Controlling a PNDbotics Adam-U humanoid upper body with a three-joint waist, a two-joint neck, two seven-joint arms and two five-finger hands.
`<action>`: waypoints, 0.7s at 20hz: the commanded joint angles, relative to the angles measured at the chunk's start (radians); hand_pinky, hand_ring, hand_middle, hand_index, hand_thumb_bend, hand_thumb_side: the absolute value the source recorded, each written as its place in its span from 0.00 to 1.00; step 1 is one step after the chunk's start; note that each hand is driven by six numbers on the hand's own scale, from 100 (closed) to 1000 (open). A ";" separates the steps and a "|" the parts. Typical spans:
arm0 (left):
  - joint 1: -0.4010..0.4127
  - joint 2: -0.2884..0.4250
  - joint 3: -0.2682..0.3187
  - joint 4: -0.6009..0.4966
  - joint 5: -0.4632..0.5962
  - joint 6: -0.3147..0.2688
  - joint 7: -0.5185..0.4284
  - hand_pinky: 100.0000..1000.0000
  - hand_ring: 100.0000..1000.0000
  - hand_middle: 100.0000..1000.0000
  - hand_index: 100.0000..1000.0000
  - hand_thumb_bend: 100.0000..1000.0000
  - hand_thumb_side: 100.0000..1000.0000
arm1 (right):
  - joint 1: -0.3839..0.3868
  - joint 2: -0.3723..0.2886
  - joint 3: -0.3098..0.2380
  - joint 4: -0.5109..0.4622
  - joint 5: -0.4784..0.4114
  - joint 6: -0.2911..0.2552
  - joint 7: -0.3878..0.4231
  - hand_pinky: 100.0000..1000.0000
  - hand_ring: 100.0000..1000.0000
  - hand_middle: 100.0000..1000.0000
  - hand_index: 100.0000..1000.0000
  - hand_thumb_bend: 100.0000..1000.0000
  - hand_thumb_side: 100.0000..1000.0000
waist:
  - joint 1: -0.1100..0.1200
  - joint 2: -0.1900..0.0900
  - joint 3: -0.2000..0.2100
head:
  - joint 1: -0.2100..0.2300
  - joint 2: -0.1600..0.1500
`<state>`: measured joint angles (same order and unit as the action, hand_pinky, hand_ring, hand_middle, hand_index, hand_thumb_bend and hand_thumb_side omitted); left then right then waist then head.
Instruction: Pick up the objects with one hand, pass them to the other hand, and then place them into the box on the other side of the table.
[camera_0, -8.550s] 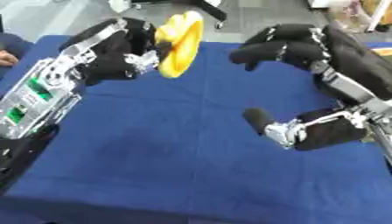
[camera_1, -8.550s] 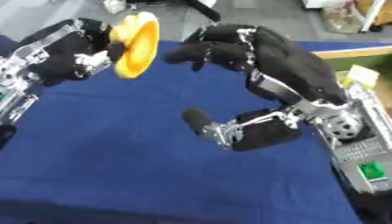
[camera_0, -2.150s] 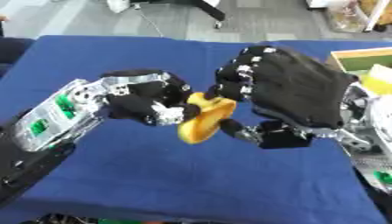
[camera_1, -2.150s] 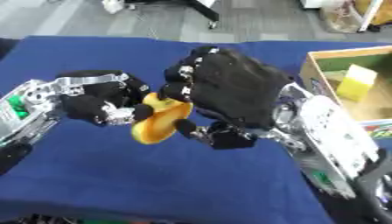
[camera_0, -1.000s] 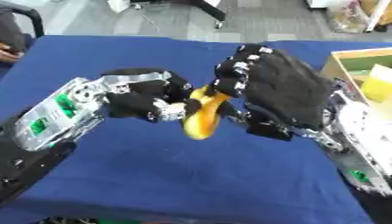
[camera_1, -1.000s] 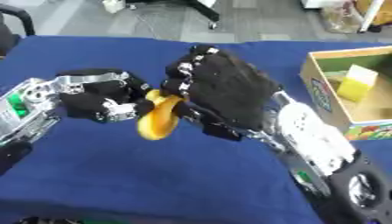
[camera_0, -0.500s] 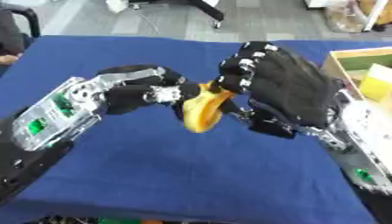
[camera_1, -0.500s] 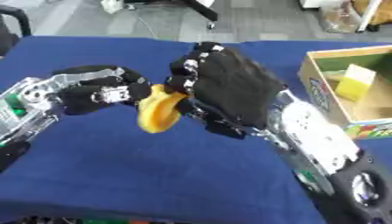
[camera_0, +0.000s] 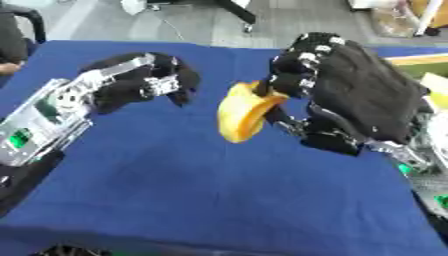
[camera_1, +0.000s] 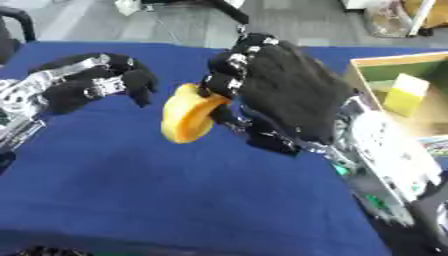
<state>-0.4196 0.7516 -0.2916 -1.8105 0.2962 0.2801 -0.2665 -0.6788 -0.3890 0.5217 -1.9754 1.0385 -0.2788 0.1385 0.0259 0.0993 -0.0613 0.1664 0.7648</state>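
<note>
Bright even light, soft blur throughout (edges smeared), faint shadows.

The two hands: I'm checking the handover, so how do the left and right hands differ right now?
The right hand is curled onto the yellow object and holds it above the blue table; the left hand holds nothing, its fingers curled and apart from the object. The right hand shows its broad black back to the camera; the left hand shows silver parts along its arm side. Both are mostly black and hang above the table.

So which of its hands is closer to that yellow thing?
Right. The right hand holds the yellow object; the left hand is off to its left, apart from it.
</note>
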 joint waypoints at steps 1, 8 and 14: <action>0.016 0.037 0.063 0.038 -0.042 -0.024 0.057 0.64 0.59 0.59 0.69 0.37 0.59 | -0.006 -0.077 -0.049 -0.024 -0.038 0.032 -0.030 0.55 0.39 0.34 0.32 0.00 0.00 | -0.015 -0.017 0.000 | -0.002 0.005; 0.098 0.016 0.160 0.057 -0.046 -0.075 0.178 0.64 0.58 0.58 0.69 0.36 0.59 | 0.070 -0.234 -0.177 -0.004 -0.158 0.201 -0.089 0.56 0.33 0.29 0.28 0.00 0.00 | -0.018 -0.013 0.001 | -0.041 0.005; 0.168 -0.026 0.221 0.006 -0.033 -0.102 0.258 0.63 0.57 0.57 0.68 0.34 0.59 | 0.094 -0.285 -0.277 0.176 -0.274 0.292 -0.202 0.58 0.31 0.26 0.26 0.00 0.00 | -0.016 -0.009 0.004 | -0.118 0.005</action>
<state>-0.2453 0.7122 -0.0977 -1.7794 0.2575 0.1844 -0.0253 -0.5712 -0.6396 0.2768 -1.8282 0.7906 -0.0008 -0.0397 0.0195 0.0996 -0.0589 0.0646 0.7649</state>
